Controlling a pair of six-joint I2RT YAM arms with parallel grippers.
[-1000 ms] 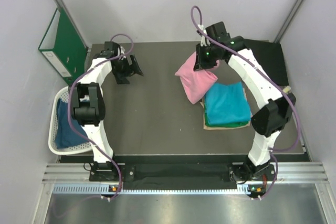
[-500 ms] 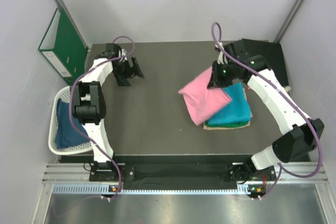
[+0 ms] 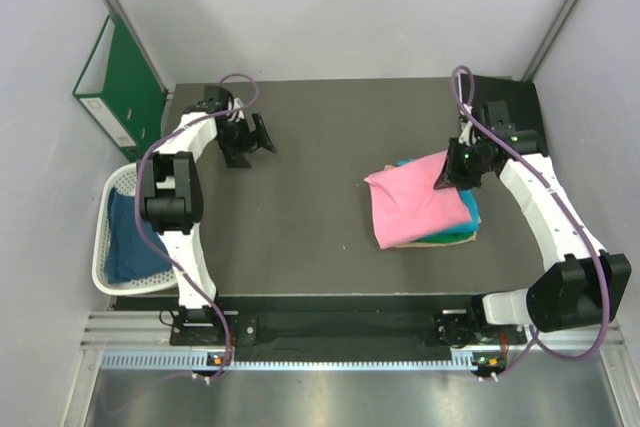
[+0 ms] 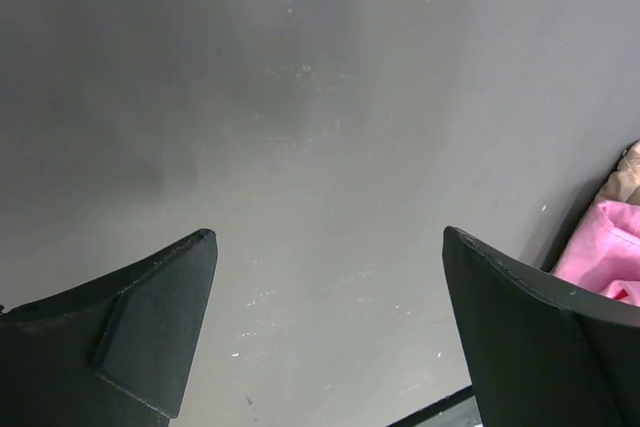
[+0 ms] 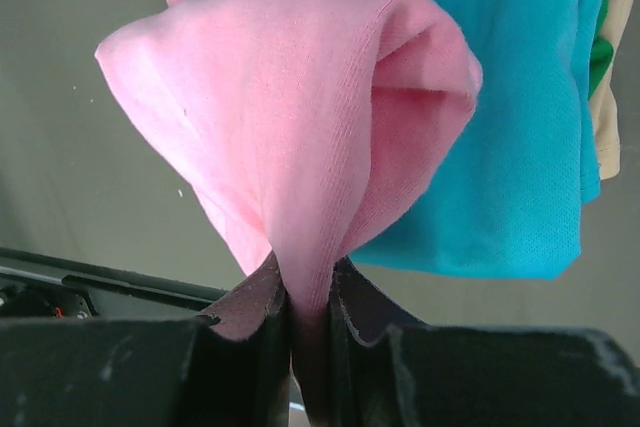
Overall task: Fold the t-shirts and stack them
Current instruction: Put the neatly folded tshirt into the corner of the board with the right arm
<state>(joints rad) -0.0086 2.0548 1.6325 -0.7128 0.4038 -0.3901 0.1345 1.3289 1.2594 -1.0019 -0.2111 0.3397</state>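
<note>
A folded pink t-shirt (image 3: 415, 205) lies over the folded teal t-shirt (image 3: 466, 215) at the table's right. My right gripper (image 3: 449, 176) is shut on the pink shirt's far right edge; in the right wrist view the pink cloth (image 5: 300, 147) is pinched between the jaws (image 5: 308, 282), with the teal shirt (image 5: 520, 117) behind it. A dark blue t-shirt (image 3: 128, 242) lies in the white basket (image 3: 104, 237) at the left. Over bare table at the far left my left gripper (image 3: 255, 137) stands open and holds nothing (image 4: 330, 247).
A green ring binder (image 3: 120, 82) leans on the left wall behind the basket. Under the teal shirt lie a green layer and a tan one (image 3: 430, 241). A black panel (image 3: 520, 107) sits at the table's far right corner.
My right gripper has carried the pink shirt from the far middle rightward and toward the front, laying it over the teal shirt. The left gripper has barely moved.
</note>
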